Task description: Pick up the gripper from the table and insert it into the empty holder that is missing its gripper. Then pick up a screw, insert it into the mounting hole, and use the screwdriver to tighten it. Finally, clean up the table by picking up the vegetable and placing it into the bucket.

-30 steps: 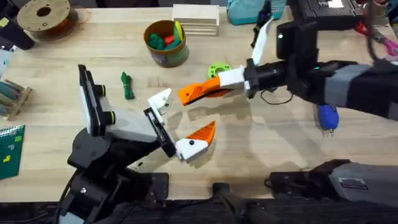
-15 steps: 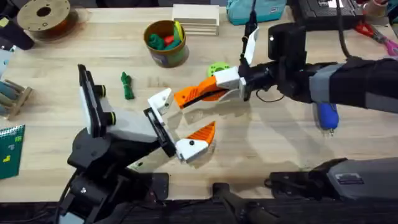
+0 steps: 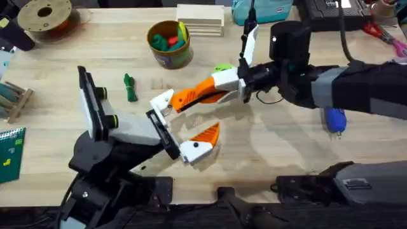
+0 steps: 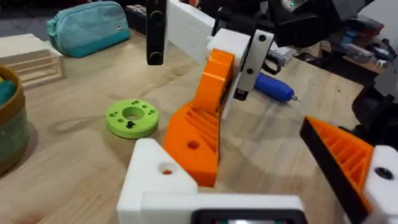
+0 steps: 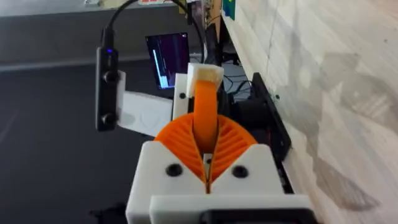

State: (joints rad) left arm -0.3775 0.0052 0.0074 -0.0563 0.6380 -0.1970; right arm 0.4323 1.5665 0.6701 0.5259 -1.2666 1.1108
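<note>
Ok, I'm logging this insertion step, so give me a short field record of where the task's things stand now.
right gripper: shut on the orange gripper
orange gripper: its tip at the empty white holder
left gripper: open, one orange finger fitted
screwdriver: lying on the table
vegetable: on the table
bucket: beyond, toys inside

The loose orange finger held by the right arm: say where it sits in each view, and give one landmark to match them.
Overhead: the orange finger lies mid-table, its tip at the empty white holder.
Left wrist: upright at centre, against the holder.
Right wrist: edge-on, pinched in the right claw.
Shared landmark: the orange finger itself.
</note>
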